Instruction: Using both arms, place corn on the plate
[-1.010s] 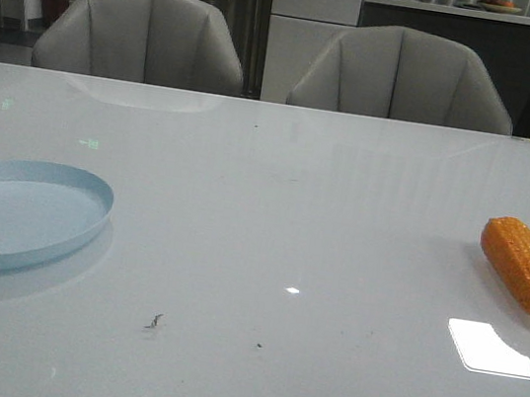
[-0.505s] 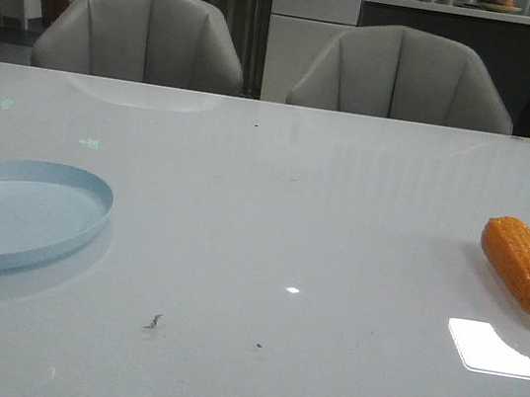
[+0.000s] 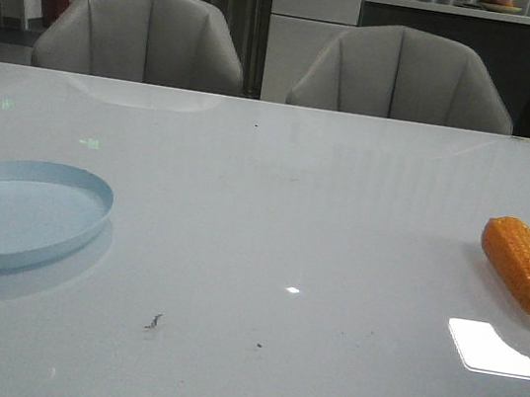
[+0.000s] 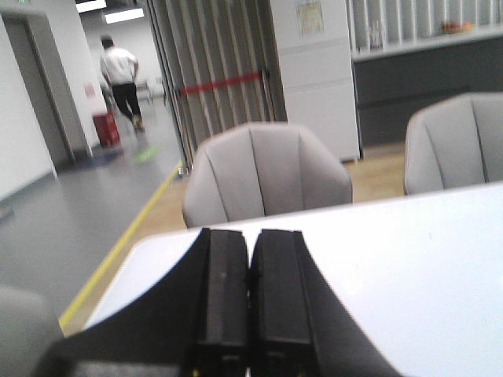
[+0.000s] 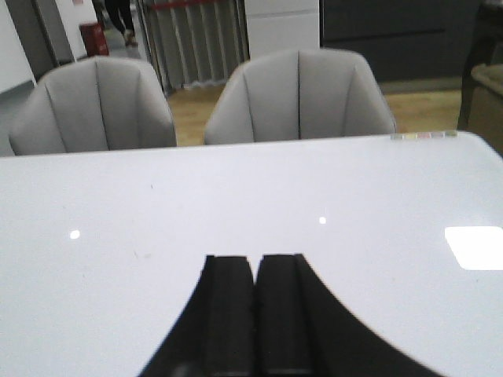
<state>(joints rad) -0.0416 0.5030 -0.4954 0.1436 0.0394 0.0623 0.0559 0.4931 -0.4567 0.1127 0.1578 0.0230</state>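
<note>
Front view shows the corn at about 3 o'clock on the table, its long axis running from 10 to 4 o'clock; the plate lies at 9 o'clock, well apart. Left hand and right hand are both clenched empty; the right arm is probably nearer.

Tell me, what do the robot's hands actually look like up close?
Only the wrist views show them. The left hand is matte black: two flat, blocky rectangular fingers rising from a wide base that flares outward in curved shoulders, with small yellowish marks low on the fingers. The right hand has the same black, angular two-finger shape. No cables or lettering are visible, and the arms themselves are out of view.
</note>
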